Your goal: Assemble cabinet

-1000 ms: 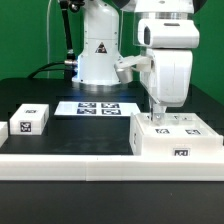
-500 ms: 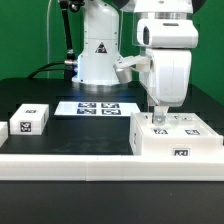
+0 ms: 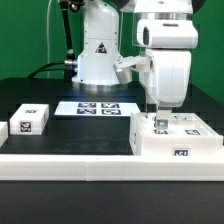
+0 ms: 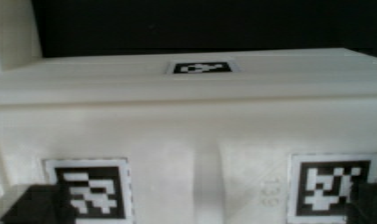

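Note:
The cabinet (image 3: 178, 138) is a large white box with black-and-white tags, standing at the exterior view's right by the front rail. My gripper (image 3: 158, 120) hangs straight down over its top left part, fingertips at or just above the top face. The jaws look spread, with nothing held between them. In the wrist view the cabinet (image 4: 185, 110) fills the frame: one tag on the far face and two tags on either side of a vertical groove close to the camera. The fingers themselves barely show there.
Two small loose white tagged cubes (image 3: 30, 118) (image 3: 3, 130) lie at the exterior view's left. The marker board (image 3: 98, 107) lies flat in the middle, in front of the robot base (image 3: 98, 55). A long white border rail (image 3: 90, 160) runs along the front.
My gripper has opened its jaws above the cabinet's top. Nothing else has moved.

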Robot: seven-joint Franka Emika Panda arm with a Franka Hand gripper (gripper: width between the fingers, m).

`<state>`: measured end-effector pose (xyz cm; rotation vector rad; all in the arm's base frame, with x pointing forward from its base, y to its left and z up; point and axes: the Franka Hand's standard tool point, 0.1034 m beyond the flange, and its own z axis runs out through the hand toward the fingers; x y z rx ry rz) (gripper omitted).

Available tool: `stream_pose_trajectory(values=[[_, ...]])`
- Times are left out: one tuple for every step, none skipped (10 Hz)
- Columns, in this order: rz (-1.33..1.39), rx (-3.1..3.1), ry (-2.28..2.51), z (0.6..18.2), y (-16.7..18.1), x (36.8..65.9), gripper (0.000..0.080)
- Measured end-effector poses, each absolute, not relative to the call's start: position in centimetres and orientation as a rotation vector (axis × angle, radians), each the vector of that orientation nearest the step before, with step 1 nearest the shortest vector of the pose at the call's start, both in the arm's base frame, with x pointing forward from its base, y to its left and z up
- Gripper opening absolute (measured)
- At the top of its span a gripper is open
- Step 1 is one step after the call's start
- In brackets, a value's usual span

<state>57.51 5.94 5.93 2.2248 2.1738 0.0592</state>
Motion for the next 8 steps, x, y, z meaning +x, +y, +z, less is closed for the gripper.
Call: stream_pose_trajectory(values=[[0.062, 2.232, 2.157, 6.5, 5.8, 57.3, 0.0794], [0.082, 2.253, 2.113, 7.4, 5.5, 56.8, 0.0798], [0.095, 2.298, 2.051, 8.0, 5.3, 56.0, 0.0798], [0.094, 2.344, 1.998, 8.2, 5.2, 55.2, 0.0797], [0.109, 2.452, 1.862, 8.4, 5.4, 54.5, 0.0797], [0.143, 2.537, 1.741, 8.6, 6.2, 53.5, 0.0797], [0.139, 2.568, 1.705, 8.4, 7.0, 53.0, 0.0797], [0.140, 2.580, 1.692, 8.4, 7.1, 53.0, 0.0797]])
